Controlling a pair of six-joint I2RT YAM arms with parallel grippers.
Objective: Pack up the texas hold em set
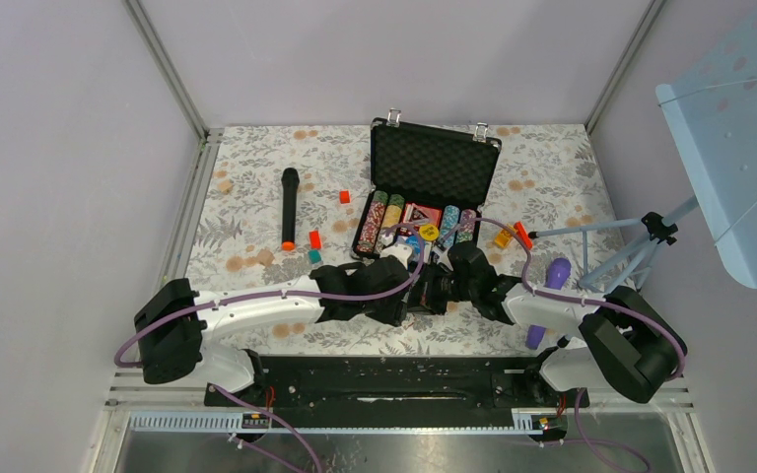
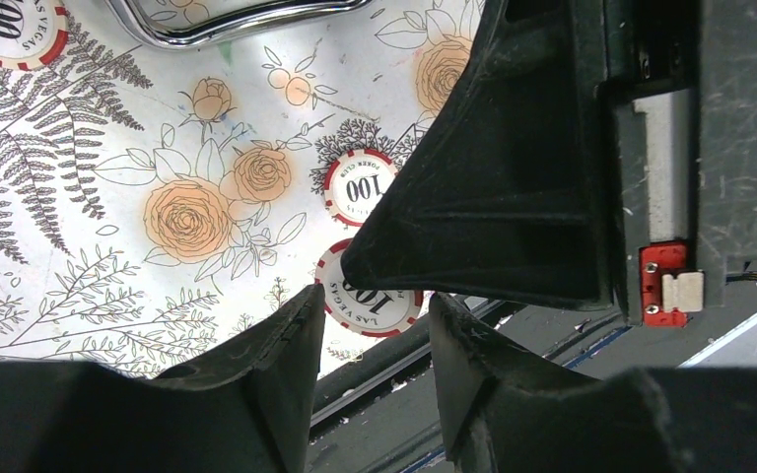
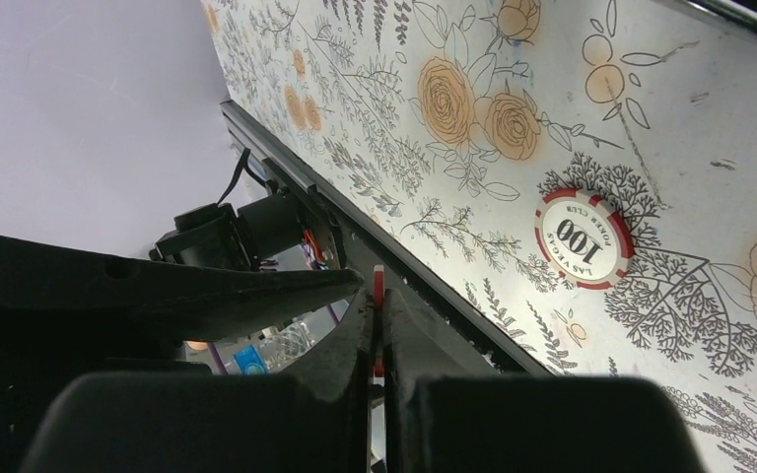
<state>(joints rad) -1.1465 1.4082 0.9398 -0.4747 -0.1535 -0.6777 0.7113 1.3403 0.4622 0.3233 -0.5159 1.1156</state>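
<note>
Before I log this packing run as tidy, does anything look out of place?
Yes. Loose red-and-white poker chips still lie flat on the floral tablecloth instead of in the open black case. The right hand is shut on a chip held edge-on. A black microphone and small blocks also lie about.

I see a table (image 1: 256, 148) under a floral cloth, and beyond my two claws the open black briefcase (image 1: 434, 163) rests on it. Off to the left of the left claw lie a black microphone (image 1: 289, 207) with an orange end, two small red blocks (image 1: 314, 238) and a teal one (image 1: 313, 256); out to the right of the right claw stands a purple object (image 1: 558, 273). Flat on the cloth just ahead of the right claw lies a red-and-white chip (image 3: 584, 239) marked 100, with one more by the left claw (image 2: 359, 186).
</note>
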